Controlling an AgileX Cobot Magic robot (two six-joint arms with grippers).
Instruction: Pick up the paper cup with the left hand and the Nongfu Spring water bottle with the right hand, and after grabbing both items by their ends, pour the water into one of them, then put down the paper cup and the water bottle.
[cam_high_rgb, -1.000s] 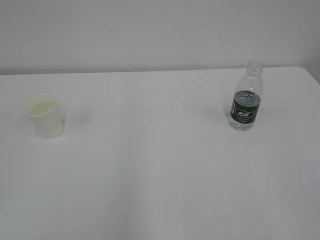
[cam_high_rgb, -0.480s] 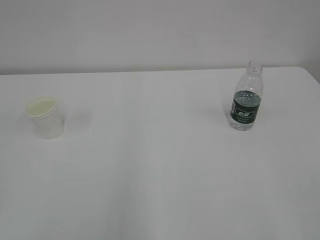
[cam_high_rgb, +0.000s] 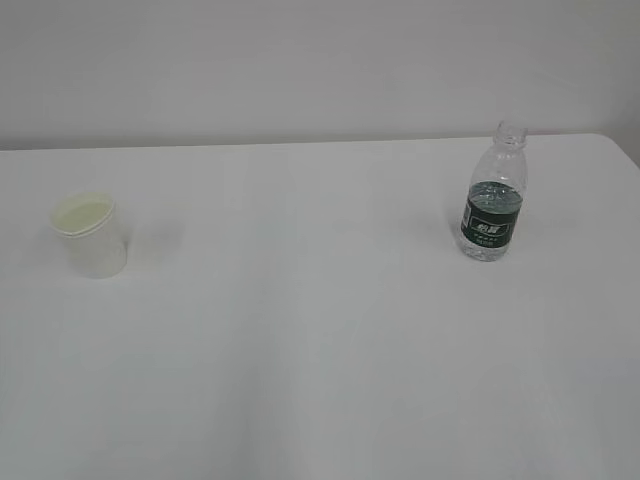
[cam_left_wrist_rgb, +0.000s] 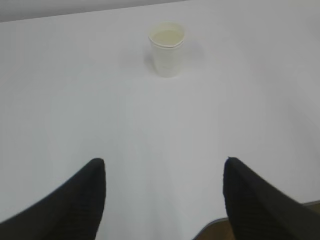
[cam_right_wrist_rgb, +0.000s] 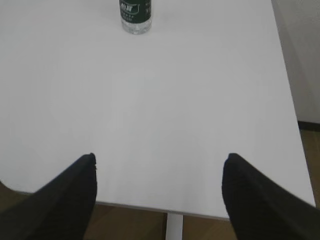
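Observation:
The white paper cup (cam_high_rgb: 91, 236) stands upright on the left of the table, also in the left wrist view as the paper cup (cam_left_wrist_rgb: 167, 48), far ahead of my left gripper (cam_left_wrist_rgb: 164, 162), which is open and empty. The Nongfu Spring water bottle (cam_high_rgb: 493, 195) stands upright at the right, capless, with a dark green label; clear water fills its lower part to about the label's top. In the right wrist view only the bottle's lower part (cam_right_wrist_rgb: 135, 14) shows at the top edge. My right gripper (cam_right_wrist_rgb: 159, 157) is open, empty, near the table's front edge. Neither gripper shows in the exterior view.
The white table (cam_high_rgb: 320, 330) carries only these two things. Its right edge (cam_right_wrist_rgb: 286, 80) and front edge show in the right wrist view, with brown floor and a white table leg (cam_right_wrist_rgb: 174, 227) below. A pale wall stands behind the table.

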